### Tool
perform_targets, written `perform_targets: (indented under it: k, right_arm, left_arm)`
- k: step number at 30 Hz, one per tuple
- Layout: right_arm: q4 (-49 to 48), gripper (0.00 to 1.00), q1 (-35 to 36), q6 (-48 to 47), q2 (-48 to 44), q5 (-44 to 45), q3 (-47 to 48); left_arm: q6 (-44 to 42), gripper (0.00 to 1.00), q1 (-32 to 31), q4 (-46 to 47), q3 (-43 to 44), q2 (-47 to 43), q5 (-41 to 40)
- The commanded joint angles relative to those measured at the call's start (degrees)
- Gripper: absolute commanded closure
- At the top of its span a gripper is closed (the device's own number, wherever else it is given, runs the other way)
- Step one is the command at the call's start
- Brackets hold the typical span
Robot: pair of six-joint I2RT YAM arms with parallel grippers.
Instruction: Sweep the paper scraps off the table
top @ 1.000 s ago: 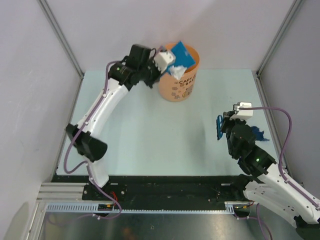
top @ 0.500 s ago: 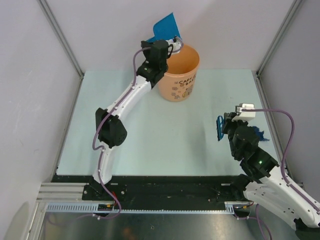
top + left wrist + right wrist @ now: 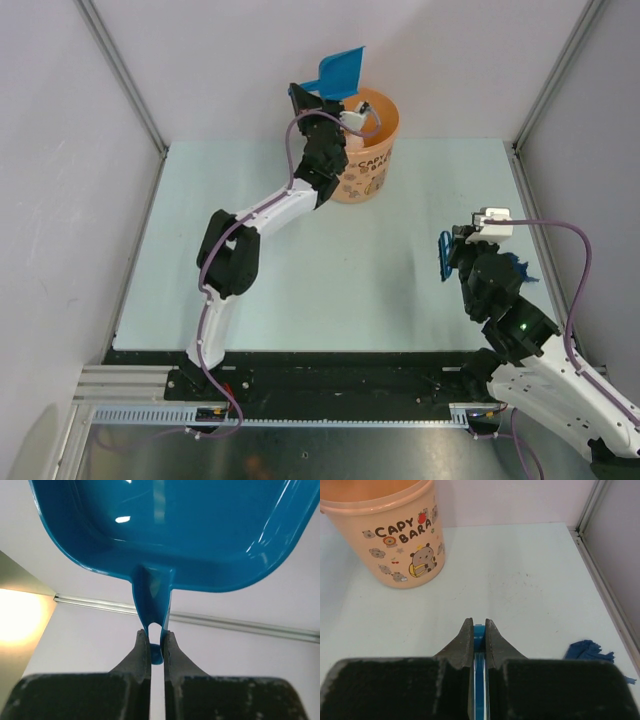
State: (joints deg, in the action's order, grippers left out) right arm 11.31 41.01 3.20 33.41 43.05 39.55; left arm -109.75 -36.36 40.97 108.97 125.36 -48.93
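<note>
My left gripper [image 3: 156, 649] is pinched on the handle of the blue dustpan [image 3: 170, 525], raised by the orange bucket [image 3: 374, 168] at the far edge of the table [image 3: 300, 280], and my right gripper [image 3: 478, 630] is clamped on the blue brush [image 3: 479, 685] above its right side.

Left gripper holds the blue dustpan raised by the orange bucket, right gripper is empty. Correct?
No. The right gripper isn't empty: it is shut on the blue brush, as the right wrist view shows. The rest stands: the left gripper holds the blue dustpan raised by the orange bucket.
</note>
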Motion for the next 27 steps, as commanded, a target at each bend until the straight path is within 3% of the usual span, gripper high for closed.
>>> perform_targets:
  k: [1,6,7,9,10,11,13,14,18,21,23,27]
  right_arm:
    - [-1.03,1.0,-0.41,-1.27,-0.63,1.78,0.18]
    - [-0.85,1.0,-1.2,-2.49,0.07,5.98,0.0]
    - [-1.72,1.0,-2.42,-3.02,0.51,7.65,-0.26]
    - [-8.99,1.0,-5.14,-8.18,2.09,13.97,-3.41]
    - [-13.2,1.0,-8.9,-10.3,2.62,15.39,-4.91]
    - [-21.08,1.0,-11.2,-12.15,3.15,17.49,-6.31]
    - [-27.89,1.0,-19.34,-16.29,5.42,17.07,-10.36]
    - [-30.62,1.0,-22.0,-16.12,6.48,15.42,-10.81]
    - [-35.03,1.0,-30.19,-17.08,13.42,13.2,-10.81]
    - [-43.1,1.0,-31.96,-25.15,20.28,15.22,-10.81]
    - [-49.76,1.0,-33.1,-31.04,25.45,15.75,-10.81]
    - [-54.81,1.0,-38.54,-33.0,34.78,12.77,-10.55]
  left_arm:
    - [-9.6,1.0,0.15,12.28,-0.95,-2.49,1.46]
    - [-2.51,1.0,0.06,10.98,-0.6,-4.86,0.33]
    - [0.65,1.0,-0.03,5.93,-0.42,-5.82,-1.24]
    - [15.65,1.0,-0.03,-3.48,-0.07,-10.12,-2.48]
    - [22.15,1.0,-0.03,-16.32,-0.16,-12.22,-2.14]
    - [35.53,1.0,-0.03,-23.41,-0.33,-15.73,-1.01]
    - [48.17,1.0,0.06,-43.57,-0.42,-19.26,3.2]
    - [55.63,1.0,0.06,-47.52,-2.86,-20.76,6.96]
    - [62.9,1.0,-0.38,-54.22,-15.6,-30.76,11.92]
    - [68.43,1.0,-0.47,-58.01,-24.83,-35.78,17.36]
    - [72.04,1.0,-0.38,-60.2,-30.53,-37.29,20.95]
    - [75.38,1.0,-0.29,-61.71,-38.29,-38.79,23.7]
